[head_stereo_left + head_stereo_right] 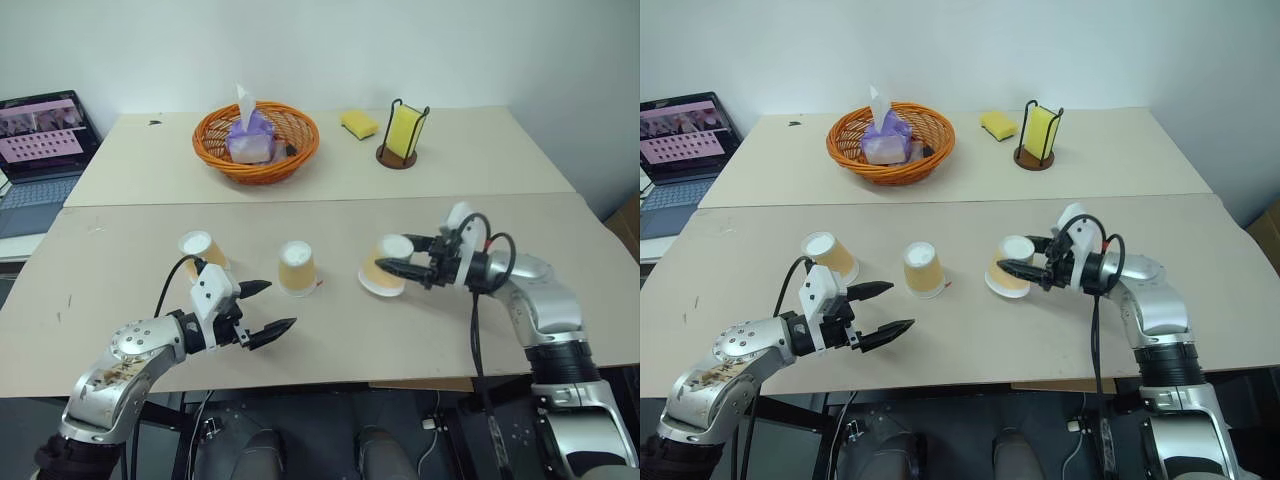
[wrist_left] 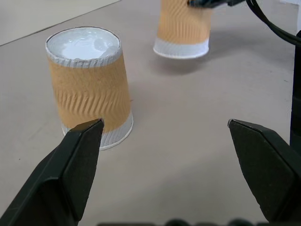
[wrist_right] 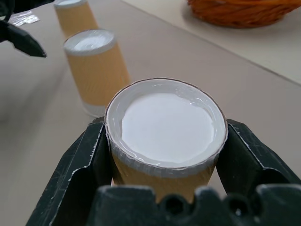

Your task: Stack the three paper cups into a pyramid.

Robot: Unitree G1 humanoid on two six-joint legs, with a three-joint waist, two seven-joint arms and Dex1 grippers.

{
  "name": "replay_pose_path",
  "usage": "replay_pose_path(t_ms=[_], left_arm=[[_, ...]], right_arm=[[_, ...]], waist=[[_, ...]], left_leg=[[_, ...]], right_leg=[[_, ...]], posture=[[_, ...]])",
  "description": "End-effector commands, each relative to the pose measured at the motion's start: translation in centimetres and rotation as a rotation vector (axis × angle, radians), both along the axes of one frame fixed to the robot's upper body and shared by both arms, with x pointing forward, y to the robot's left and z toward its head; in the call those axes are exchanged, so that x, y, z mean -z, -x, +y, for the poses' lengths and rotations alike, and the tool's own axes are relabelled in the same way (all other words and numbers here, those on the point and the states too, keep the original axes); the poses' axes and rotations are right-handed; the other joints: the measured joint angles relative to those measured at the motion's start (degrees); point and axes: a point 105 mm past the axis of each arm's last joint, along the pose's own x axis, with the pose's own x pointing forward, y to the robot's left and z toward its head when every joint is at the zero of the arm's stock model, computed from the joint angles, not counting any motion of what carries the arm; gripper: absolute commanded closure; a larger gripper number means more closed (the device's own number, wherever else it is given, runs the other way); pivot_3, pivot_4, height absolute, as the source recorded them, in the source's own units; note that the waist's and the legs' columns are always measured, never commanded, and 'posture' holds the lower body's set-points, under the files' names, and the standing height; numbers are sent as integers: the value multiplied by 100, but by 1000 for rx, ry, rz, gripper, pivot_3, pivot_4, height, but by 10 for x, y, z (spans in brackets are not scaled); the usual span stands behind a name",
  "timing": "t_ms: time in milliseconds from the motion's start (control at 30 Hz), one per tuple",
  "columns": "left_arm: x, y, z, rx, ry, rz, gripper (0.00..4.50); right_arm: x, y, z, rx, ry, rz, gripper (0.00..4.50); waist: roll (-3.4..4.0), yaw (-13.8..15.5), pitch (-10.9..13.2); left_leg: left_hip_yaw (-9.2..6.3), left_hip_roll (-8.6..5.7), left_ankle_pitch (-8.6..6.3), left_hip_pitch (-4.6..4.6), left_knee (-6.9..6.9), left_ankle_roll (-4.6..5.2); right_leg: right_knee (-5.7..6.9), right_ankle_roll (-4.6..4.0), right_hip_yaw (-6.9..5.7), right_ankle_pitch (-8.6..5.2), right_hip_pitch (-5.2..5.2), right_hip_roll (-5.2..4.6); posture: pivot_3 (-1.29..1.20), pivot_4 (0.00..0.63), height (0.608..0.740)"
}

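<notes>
Now my right tool [image 1: 408,267] holds the paper cup [image 1: 385,266] level at centre-right, while the left tool [image 1: 270,309] waits wide open.

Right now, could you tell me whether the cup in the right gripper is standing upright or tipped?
Upright. The cup is level in the right gripper, base up, wide rim raised off the table.

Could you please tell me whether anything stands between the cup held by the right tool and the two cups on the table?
Nothing visible does: bare table lies between the held tan paper cup and the middle cup.
</notes>
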Motion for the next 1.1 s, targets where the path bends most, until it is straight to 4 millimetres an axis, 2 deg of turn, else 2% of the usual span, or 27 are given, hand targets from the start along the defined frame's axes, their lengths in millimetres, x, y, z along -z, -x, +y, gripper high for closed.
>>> replay_pose_path(t_ms=[33, 100, 233, 433, 1100], left_arm=[[-11, 3, -1, 2, -1, -46, 0], [-11, 2, 0, -2, -2, -46, 0], [-10, 3, 2, -10, -9, -46, 0], [-11, 3, 1, -15, -8, -51, 0], [-10, 4, 2, -29, -10, -49, 0]], right_arm=[[-9, -12, 11, 26, 25, -88, 1721], [-12, -16, 18, 20, 2, -97, 1721], [-15, -12, 43, -54, -23, -106, 1721], [-10, -3, 69, -145, -11, -91, 1721], [-3, -26, 79, -102, 9, -93, 1721]], waist=[[0, 3, 0], [-1, 28, 0], [-1, 54, 1], [-1, 55, 1], [0, 48, 0]], left_leg=[[0, 0, 0, 0, 0, 0], [1, -2, 0, -2, 1, 0], [-1, -2, 0, -6, 0, 0], [-2, -2, 0, -5, 1, 0], [-1, -2, 0, -3, 1, -1]], right_leg=[[-1, 0, 0, 0, 0, 0], [-2, 0, 0, 0, 0, -2], [-3, 0, -2, 0, -2, -2], [-1, 0, -3, 0, -2, -3], [-1, 0, -3, 0, -2, -3]], posture=[[0, 150, 740], [0, 150, 740], [0, 150, 740], [0, 150, 740], [0, 150, 740]])
